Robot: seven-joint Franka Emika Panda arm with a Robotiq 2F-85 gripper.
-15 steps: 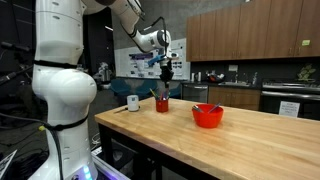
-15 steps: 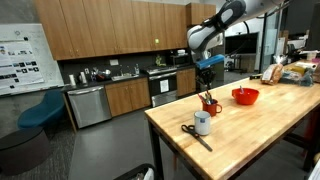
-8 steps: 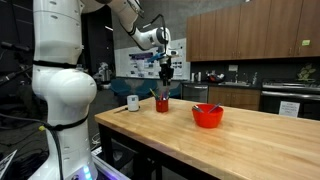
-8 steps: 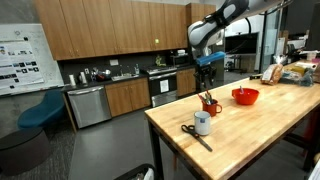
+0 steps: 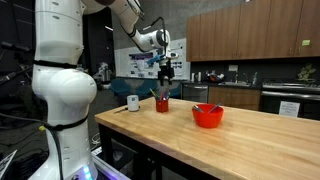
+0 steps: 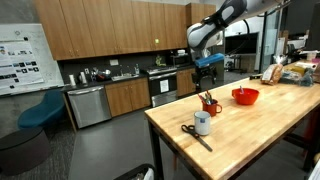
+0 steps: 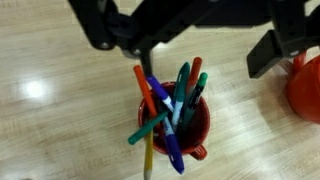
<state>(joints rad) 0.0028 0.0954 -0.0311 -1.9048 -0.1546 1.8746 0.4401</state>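
A red cup [image 7: 190,128] full of coloured markers [image 7: 172,105] stands on the wooden table [image 5: 250,140]. In the wrist view my gripper [image 7: 190,40] hangs straight above it, jaws spread wide with nothing between them; the marker tips stick up toward the gap. Both exterior views show the gripper [image 5: 167,72] [image 6: 208,70] a short way above the red cup [image 5: 162,103] [image 6: 211,107], not touching it.
A red bowl [image 5: 207,116] [image 6: 245,96] [image 7: 305,90] sits beside the cup. A white mug [image 5: 132,102] [image 6: 203,124] and black scissors [image 6: 190,132] lie near the table end. Boxes and clutter [image 6: 290,72] occupy the far end; kitchen cabinets stand behind.
The jaws have gone from shut to wide open above the cup. The arm has stayed almost in place.
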